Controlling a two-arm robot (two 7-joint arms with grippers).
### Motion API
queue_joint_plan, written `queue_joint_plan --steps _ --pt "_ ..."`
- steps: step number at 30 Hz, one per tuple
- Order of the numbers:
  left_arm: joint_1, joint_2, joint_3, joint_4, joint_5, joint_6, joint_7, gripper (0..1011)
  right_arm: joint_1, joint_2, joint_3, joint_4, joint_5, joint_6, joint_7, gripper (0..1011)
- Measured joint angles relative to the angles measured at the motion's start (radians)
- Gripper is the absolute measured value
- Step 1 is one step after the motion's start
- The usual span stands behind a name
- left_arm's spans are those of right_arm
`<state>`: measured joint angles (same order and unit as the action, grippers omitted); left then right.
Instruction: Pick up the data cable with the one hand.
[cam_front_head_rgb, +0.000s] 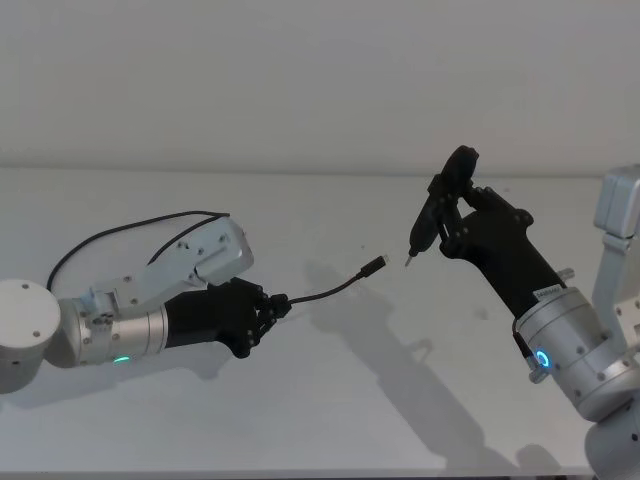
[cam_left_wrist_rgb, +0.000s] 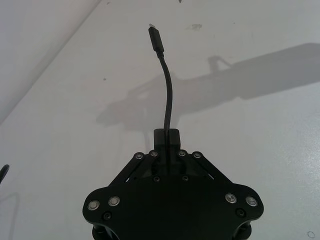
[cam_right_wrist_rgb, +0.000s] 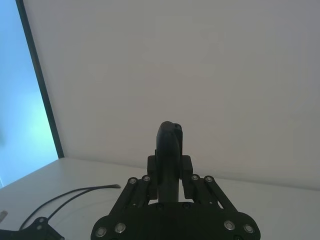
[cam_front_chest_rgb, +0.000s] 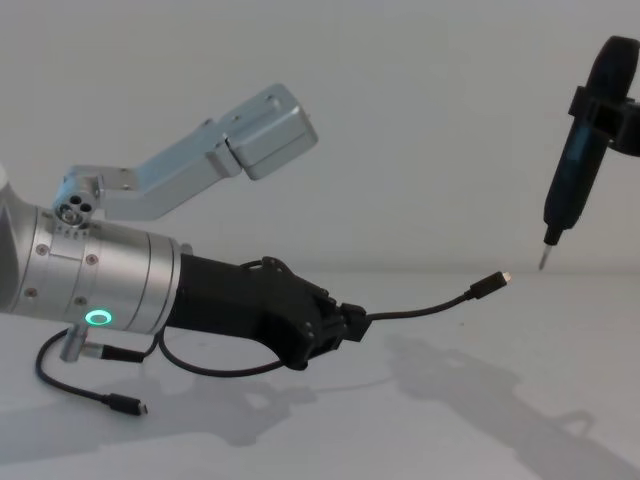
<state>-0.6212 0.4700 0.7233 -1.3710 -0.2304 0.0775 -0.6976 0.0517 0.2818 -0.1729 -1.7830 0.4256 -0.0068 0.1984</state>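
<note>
At the left, the data cable is clamped between the closed fingers of the left gripper, which is held low over the white table. A short length of cord is seen arching forward out of the fingertips, clear of the table, and ends in a silver-tipped plug in the air well beyond them. Behind the fingers, the rest of the cord is passed back under the wrist and laid in a loop on the table, where a second plug is seen. At the right, a slim black pen-like tool is gripped between the closed fingers of the right gripper, held high. Its pointed tip is directed downward below those fingers, apparently near the airborne plug but apart from it
</note>
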Motion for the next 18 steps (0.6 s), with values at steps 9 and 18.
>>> queue_joint_plan --steps 9,18 --pt "0.001 0.001 -0.002 -0.003 0.0 -0.007 0.001 40 0.028 -0.009 0.0 0.036 0.003 -0.005 0.015 274" --pt "0.002 0.001 -0.003 -0.004 0.0 -0.01 0.002 40 0.061 -0.018 -0.005 0.078 -0.001 -0.007 0.03 275"
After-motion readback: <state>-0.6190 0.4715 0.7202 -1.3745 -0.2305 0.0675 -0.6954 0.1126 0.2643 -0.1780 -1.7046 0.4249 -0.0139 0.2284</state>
